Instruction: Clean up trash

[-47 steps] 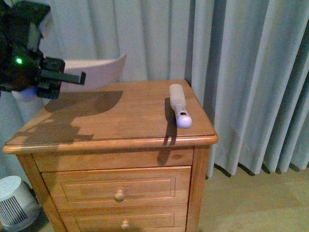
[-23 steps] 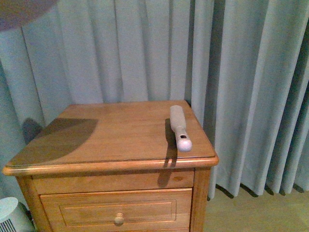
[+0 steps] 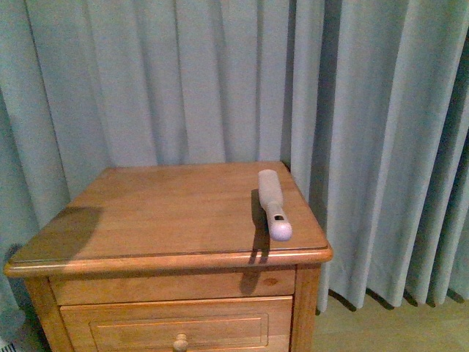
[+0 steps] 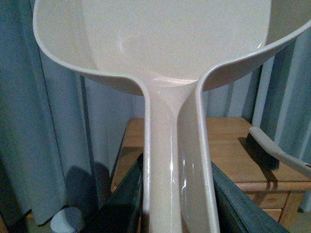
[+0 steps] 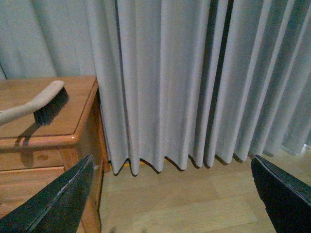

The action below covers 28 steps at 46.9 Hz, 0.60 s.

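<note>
Dustpan of off-white plastic [image 4: 160, 43] in left wrist view, scoop tipped up before pleated blue-grey curtain [image 4: 29, 121]. Long handle clenched between dark fingers [image 4: 121, 201] of left tool [image 4: 175, 194], one finger either side. Right tool [image 5: 170, 194] released: dark fingers [image 5: 53, 204] wide apart, only curtain and wooden floor [image 5: 184, 208] between. Front view: honey-coloured wooden cabinet with drawers [image 3: 146, 220], backed against curtain. On cabinet top at 3 o'clock, pale-handled brush with dark bristles [image 3: 272, 205], flat, head toward 12 o'clock, rounded handle end toward 6 o'clock, just short of front edge. Shadow patch [image 3: 73, 224] on top at 9 o'clock. Round wooden knob [image 3: 181, 341] on upper drawer at 6 o'clock. Trash: whereabouts cannot be told; not made out in any of three views.
</note>
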Available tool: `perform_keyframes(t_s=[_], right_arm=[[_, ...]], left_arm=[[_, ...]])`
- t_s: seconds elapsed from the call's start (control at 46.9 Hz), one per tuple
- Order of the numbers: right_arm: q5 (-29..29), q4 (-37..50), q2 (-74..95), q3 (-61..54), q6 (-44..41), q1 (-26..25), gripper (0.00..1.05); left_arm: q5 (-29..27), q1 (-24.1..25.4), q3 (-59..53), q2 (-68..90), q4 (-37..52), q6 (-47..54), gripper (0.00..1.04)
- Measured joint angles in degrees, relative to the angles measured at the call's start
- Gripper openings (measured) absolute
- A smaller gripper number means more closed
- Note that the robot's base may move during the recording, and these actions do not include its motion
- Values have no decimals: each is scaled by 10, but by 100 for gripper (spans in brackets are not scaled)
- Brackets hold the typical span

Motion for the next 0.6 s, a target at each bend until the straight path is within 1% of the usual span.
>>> perform_keyframes(t_s=[0.064,0.085,0.107,0.128,0.17,0.256,0.32,0.362,0.426,0.554,0.596], right_arm=[[4,-5,3,1,-2,2,97],[24,-22,10,6,-10,8,97],[52,-54,30,19,-18,22,97],[76,-63,62,30,-24,38,97],[92,-46,119,48,-28,62,97],[110,22,240,105,-28,101,97],[113,62,338,168,-26,132,97],[110,63,400,211,-21,150,97],[100,38,501,288,3,166,97],[99,-18,621,399,49,186,97],[103,-55,694,463,75,201,97]], left_arm=[[2,1,-4,-2,-2,-5,28],[3,1,-5,-2,-2,-7,28],[3,1,-5,-2,-3,-7,28],[3,1,-5,-2,-3,-9,28],[3,1,-5,-4,-2,-11,28],[3,2,-5,-4,-3,-12,28],[2,2,-5,-4,-3,-12,28],[3,2,-5,-4,-3,-13,28],[3,2,-5,-4,-3,-13,28],[3,2,-5,-4,-3,-13,28],[3,2,-5,-4,-3,-13,28]])
